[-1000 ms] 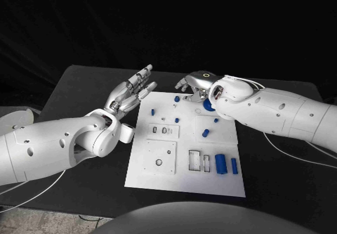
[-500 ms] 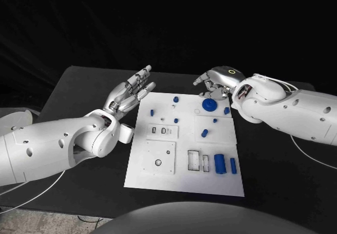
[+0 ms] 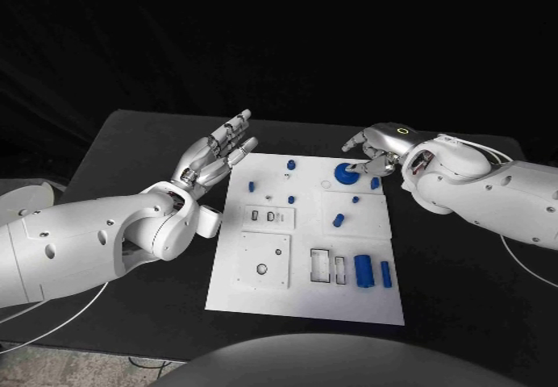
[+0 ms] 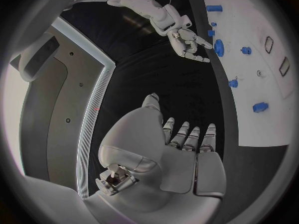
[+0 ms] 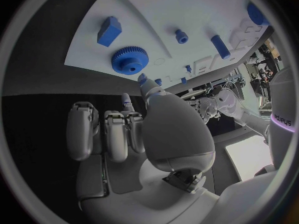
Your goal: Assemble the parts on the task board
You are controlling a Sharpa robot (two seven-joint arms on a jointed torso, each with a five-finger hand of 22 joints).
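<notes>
Task board [image 3: 305, 278] lies flat mid-worktop [image 3: 139, 137]; blue gear [image 3: 347, 172] sits on the board near its far right corner, with small blue parts scattered around it and two blue cylinders [image 3: 372, 272] lying on the board nearer the robot. Right hand [image 3: 378, 149] hovers just beside the gear off the board's far right edge, fingers curled inward and grasping nothing. Left hand [image 3: 216, 153] is released, fingers straight and spread, raised just off the board's far left corner.

right hand [image 3: 381, 150] drawn back off the task board [image 3: 305, 274] toward its far right corner, blue gear [image 3: 345, 172] now uncovered on the board, fingers just beside the gear, holding nothing
</notes>
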